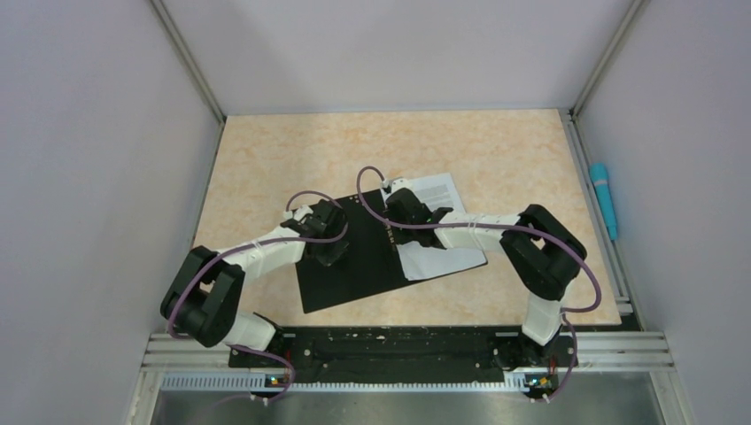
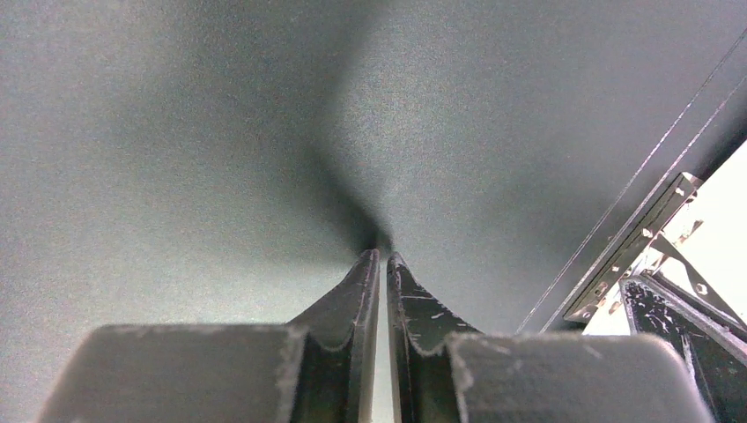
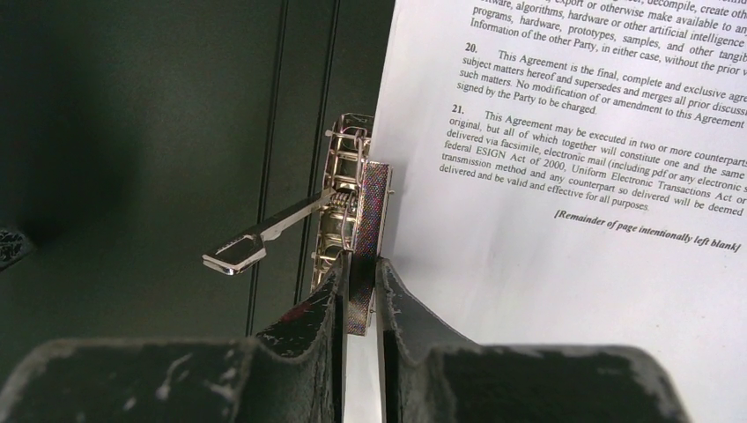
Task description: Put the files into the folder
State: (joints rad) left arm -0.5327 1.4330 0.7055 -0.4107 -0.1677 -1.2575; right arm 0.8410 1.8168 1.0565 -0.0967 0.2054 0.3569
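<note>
The folder [image 1: 354, 282] lies open on the table, black inside up. The files [image 1: 440, 257], white printed sheets, lie on its right half. My left gripper [image 1: 329, 252] is shut and empty, with its tips on the black left half [image 2: 220, 132]. My right gripper [image 1: 396, 208] is at the spine, shut on the upright plate of the metal spine clip [image 3: 352, 176]. The clip's lever [image 3: 264, 233] sticks out to the left over the black cover [image 3: 132, 132]. The files' left edge [image 3: 573, 220] lies against the clip.
A blue pen-like stick [image 1: 604, 199] lies on the rail at the right edge of the table. Grey walls close in the left, right and back sides. The arm bases stand on the rail [image 1: 398, 345] at the near edge.
</note>
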